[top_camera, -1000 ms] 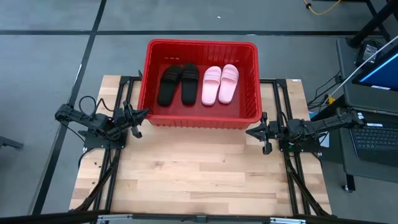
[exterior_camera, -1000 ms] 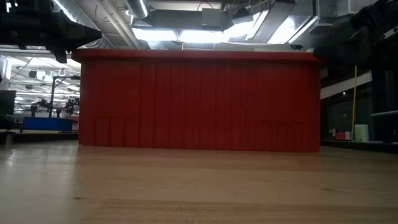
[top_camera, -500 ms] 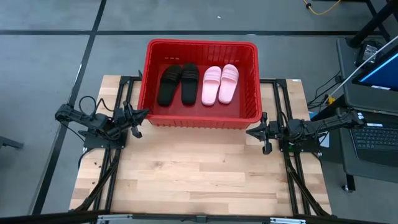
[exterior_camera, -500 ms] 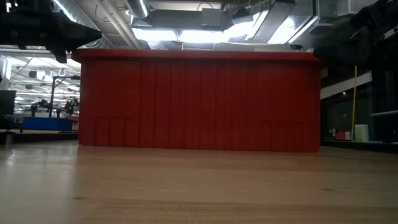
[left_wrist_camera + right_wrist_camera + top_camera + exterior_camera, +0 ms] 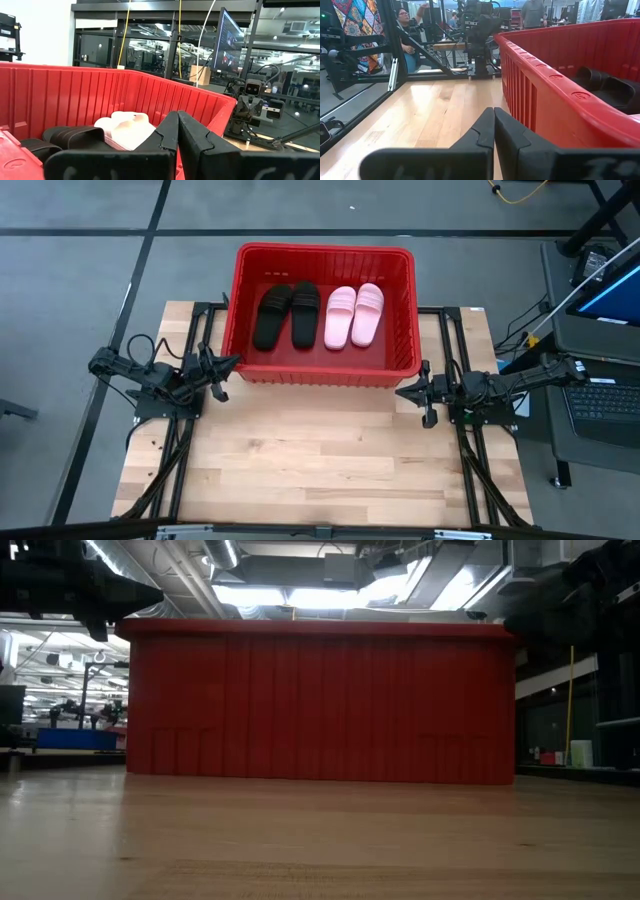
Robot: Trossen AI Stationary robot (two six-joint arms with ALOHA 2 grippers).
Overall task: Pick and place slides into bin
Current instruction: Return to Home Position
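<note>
High view: black slides and pink slides lie side by side in the red bin at the table's far edge, long axes running near to far. The left gripper, nearer the black pair, and the right gripper flank the bin's near corners

Low view: the bin's near wall hides the footwear

Left wrist view: fingers pressed together, holding nothing

Right wrist view: likewise closed and empty, so seemingly only the retreat home is left

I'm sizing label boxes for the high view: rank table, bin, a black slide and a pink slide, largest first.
1. table
2. bin
3. black slide and pink slide: about alike, unranked.
Left gripper and right gripper sit near the bin's front corners.
</note>
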